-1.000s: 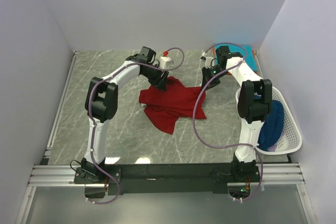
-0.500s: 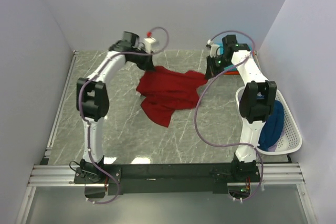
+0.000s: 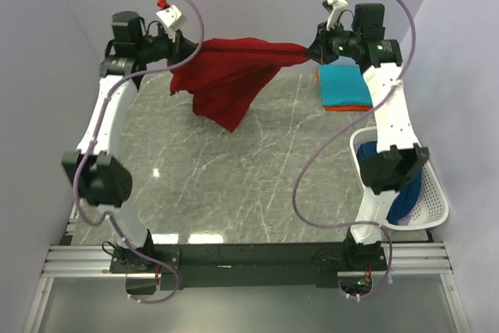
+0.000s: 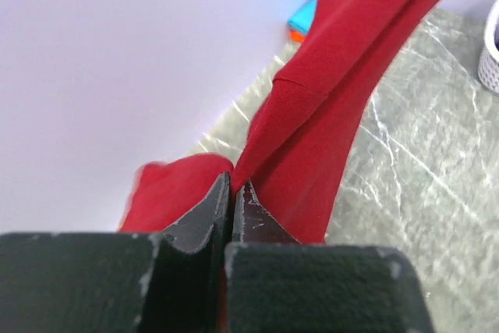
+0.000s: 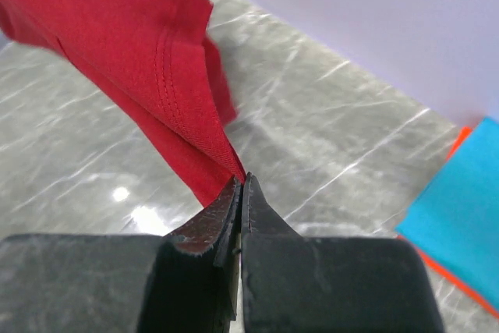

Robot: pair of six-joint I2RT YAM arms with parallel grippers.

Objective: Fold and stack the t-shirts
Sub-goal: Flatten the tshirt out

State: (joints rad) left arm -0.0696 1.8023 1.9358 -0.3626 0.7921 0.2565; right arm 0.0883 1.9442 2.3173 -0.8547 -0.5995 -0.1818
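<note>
Above the grey marble table (image 3: 234,193), the dark red t-shirt (image 3: 234,72) is held stretched in mid-air, its opposite ends clamped by the closed left gripper (image 3: 182,44) and the closed right gripper (image 3: 311,50).

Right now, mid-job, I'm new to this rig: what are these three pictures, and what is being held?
These are two white robot arms bolted at the near edge of the marble table, each ending in a two-finger gripper. The wide picture looks down from above and behind them; the two close pictures come from wrist cameras, looking along each arm's black fingers. The left gripper and the right gripper are each shut on the dark red t-shirt, which is stretched between them over the table. At the far right lies a folded teal t-shirt on an orange t-shirt. A white basket on the right holds a navy t-shirt.
</note>
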